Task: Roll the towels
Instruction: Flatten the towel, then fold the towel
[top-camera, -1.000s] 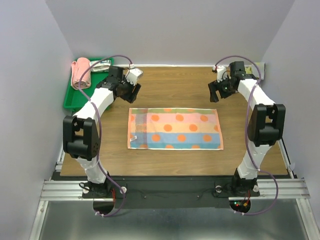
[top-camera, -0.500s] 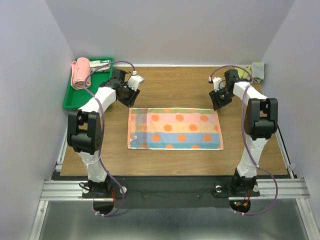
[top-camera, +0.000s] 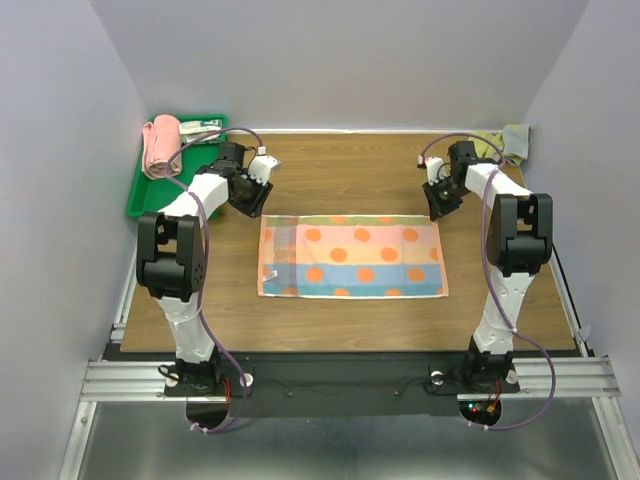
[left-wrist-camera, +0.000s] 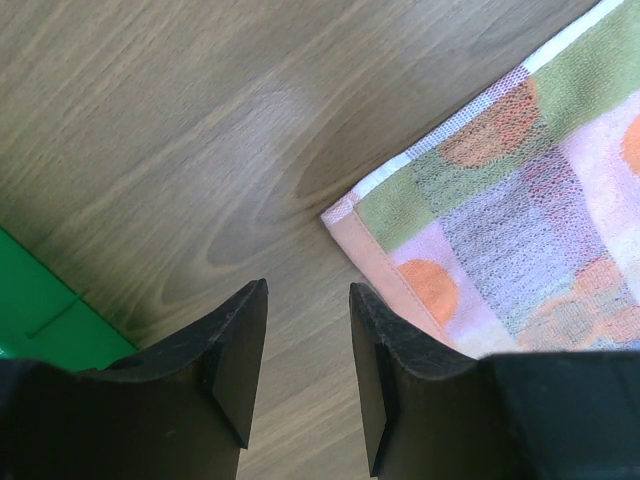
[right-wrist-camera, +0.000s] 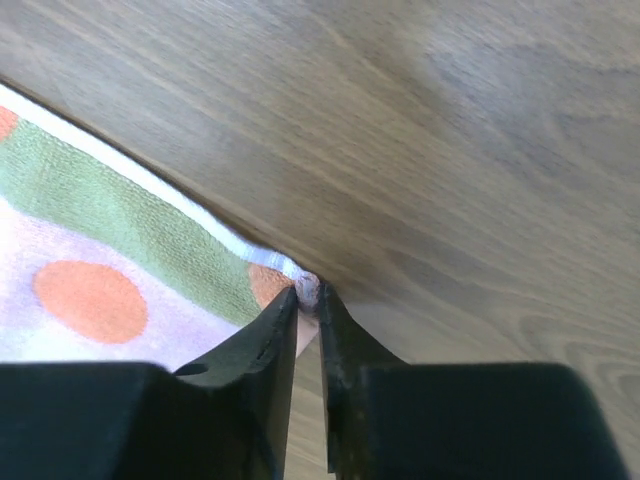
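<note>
the towel (top-camera: 350, 257) lies flat in the middle of the table (top-camera: 340, 165). i'd say both far corners are wanted to start the roll. my right gripper (right-wrist-camera: 308, 300) pinches the 1 o'clock corner. my left gripper (left-wrist-camera: 305, 330) is spread over bare table just beside the 11 o'clock corner, not on cloth yet.

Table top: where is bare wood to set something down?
Free: the far strip beyond the spotted towel, between left gripper and right gripper; the strip between towel and near edge. Crowded: far-left by the green tray, far-right by the crumpled towel.
</note>
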